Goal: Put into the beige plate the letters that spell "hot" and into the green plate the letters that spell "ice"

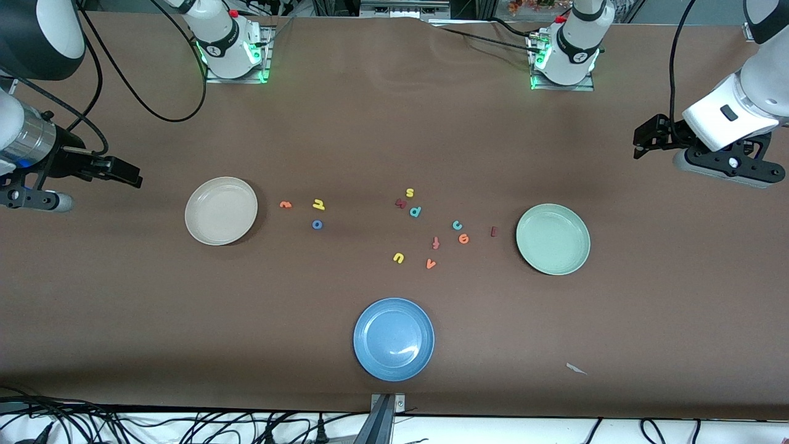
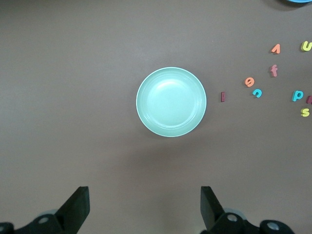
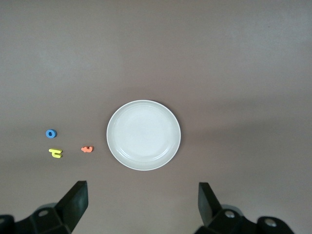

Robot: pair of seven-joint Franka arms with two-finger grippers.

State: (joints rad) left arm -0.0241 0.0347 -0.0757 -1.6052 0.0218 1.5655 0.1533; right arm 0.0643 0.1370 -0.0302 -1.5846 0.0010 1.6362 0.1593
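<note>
A big brown table (image 1: 394,123) is lying under me, with plates and little foam letters on it. My left gripper (image 2: 145,207) is hanging in the air over the left arm's end of the table, its fingers spread wide and holding nothing. My right gripper (image 3: 143,204) is hanging over the right arm's end, wide and holding nothing too.

The beige plate (image 1: 221,210) is sitting toward the right arm's end. Near it are lying the orange t (image 1: 285,204), the yellow h (image 1: 318,204) and the blue o (image 1: 317,224).

The green plate (image 1: 553,239) is sitting toward the left arm's end. The dark red i (image 1: 493,231) is lying just beside it, then the teal c (image 1: 457,225) and the orange e (image 1: 463,238).

A blue plate (image 1: 394,338) is sitting nearest the front camera. Other letters are lying around the middle.
</note>
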